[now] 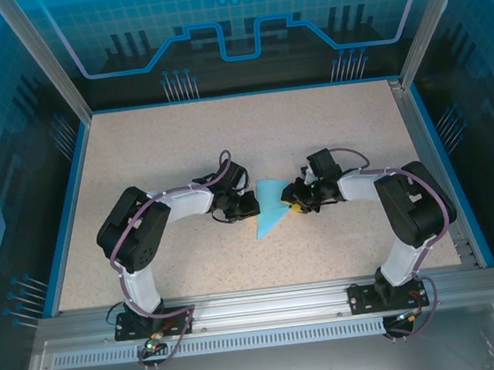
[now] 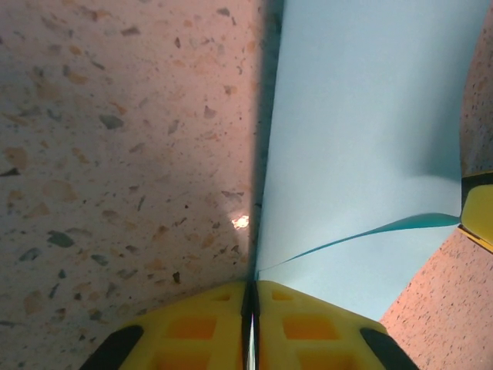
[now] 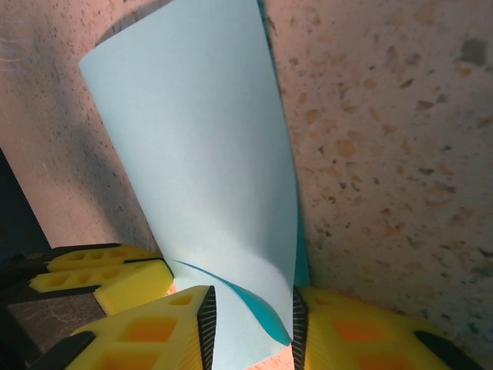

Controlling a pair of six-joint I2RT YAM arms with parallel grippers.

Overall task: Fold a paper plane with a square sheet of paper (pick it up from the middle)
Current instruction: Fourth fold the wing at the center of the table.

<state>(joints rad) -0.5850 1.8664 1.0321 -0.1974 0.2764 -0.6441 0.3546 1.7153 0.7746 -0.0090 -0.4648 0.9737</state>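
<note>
Cyan paper (image 1: 271, 202) bows off the counter (image 1: 179, 139) between your hands. Left hand (image 2: 250, 287) is pinched shut on its edge. Right hand (image 3: 254, 297) is part-open, with the paper loose between its fingers. Risks: pull apart and it slips or tears; push together and it creases crooked.
</note>
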